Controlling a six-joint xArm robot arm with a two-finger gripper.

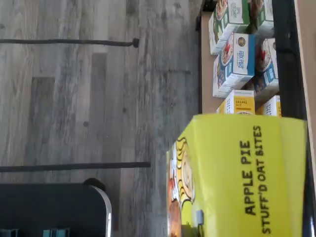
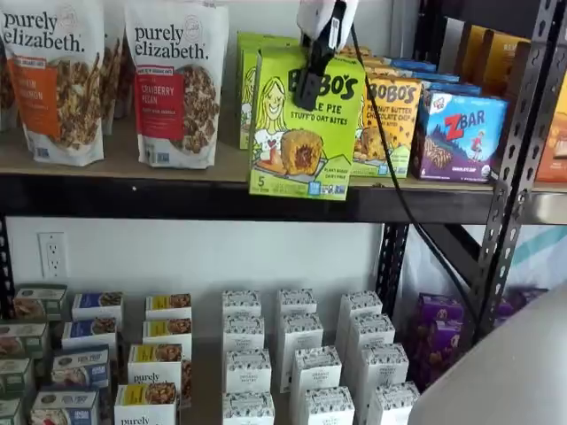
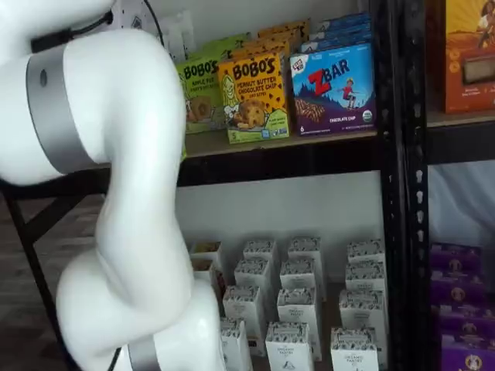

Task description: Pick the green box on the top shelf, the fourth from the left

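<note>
The green box (image 2: 301, 133) is a lime-green "BOBO'S Apple Pie Stuff'd Oat Bites" carton. It hangs tilted in front of the top shelf's black rail (image 2: 133, 197), its lower edge overlapping the rail. My gripper (image 2: 306, 93) comes down from above and is shut on it, with one black finger (image 2: 312, 75) across the carton's front. The wrist view shows the same carton (image 1: 237, 177) close up. Another green Bobo's carton (image 2: 251, 62) stays on the shelf behind, and it also shows in a shelf view (image 3: 199, 93), where my white arm (image 3: 131, 193) hides the held carton.
Purely Elizabeth bags (image 2: 177, 84) stand left of the gap. A yellow-orange Bobo's box (image 2: 392, 124) and a ZBar box (image 2: 461, 133) stand right of it. A black upright (image 2: 514, 168) is at the right. Small white boxes (image 2: 297, 354) fill the lower shelf. A cable (image 2: 399, 190) hangs from the gripper.
</note>
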